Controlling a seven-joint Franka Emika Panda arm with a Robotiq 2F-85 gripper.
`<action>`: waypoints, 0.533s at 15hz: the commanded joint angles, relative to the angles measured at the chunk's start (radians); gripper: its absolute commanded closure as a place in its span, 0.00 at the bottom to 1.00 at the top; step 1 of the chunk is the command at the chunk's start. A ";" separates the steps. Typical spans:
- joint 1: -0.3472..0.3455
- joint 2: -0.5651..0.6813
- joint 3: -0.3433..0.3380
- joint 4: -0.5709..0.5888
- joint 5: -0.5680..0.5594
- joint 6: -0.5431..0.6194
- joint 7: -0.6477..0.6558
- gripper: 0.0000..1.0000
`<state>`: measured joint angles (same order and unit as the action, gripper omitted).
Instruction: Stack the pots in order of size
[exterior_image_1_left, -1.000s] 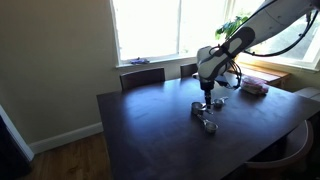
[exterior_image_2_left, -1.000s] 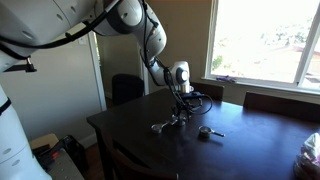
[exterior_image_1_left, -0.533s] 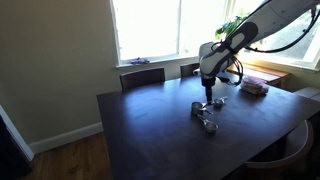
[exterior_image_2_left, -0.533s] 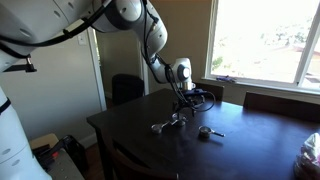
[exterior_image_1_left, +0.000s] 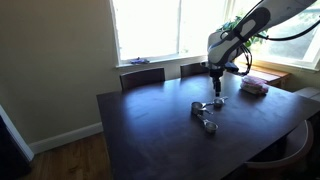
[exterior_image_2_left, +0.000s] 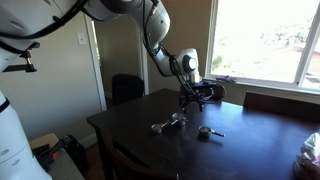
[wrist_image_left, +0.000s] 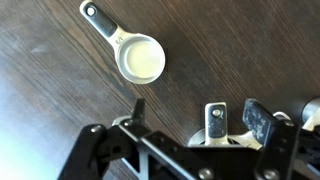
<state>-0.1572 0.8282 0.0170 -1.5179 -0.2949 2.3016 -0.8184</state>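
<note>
Pot (wrist_image_left: 140, 58), handle diagonal toward upper left

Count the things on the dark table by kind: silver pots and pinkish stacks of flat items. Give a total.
Silver pots: 4
Pinkish stack: 1
Total: 5
</note>
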 joint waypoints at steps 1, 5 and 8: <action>0.002 -0.063 -0.026 -0.069 -0.016 -0.014 -0.022 0.00; 0.027 -0.077 -0.069 -0.103 -0.023 -0.021 0.063 0.00; 0.043 -0.106 -0.087 -0.170 -0.025 -0.010 0.148 0.00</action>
<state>-0.1471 0.8137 -0.0389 -1.5605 -0.2979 2.2949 -0.7678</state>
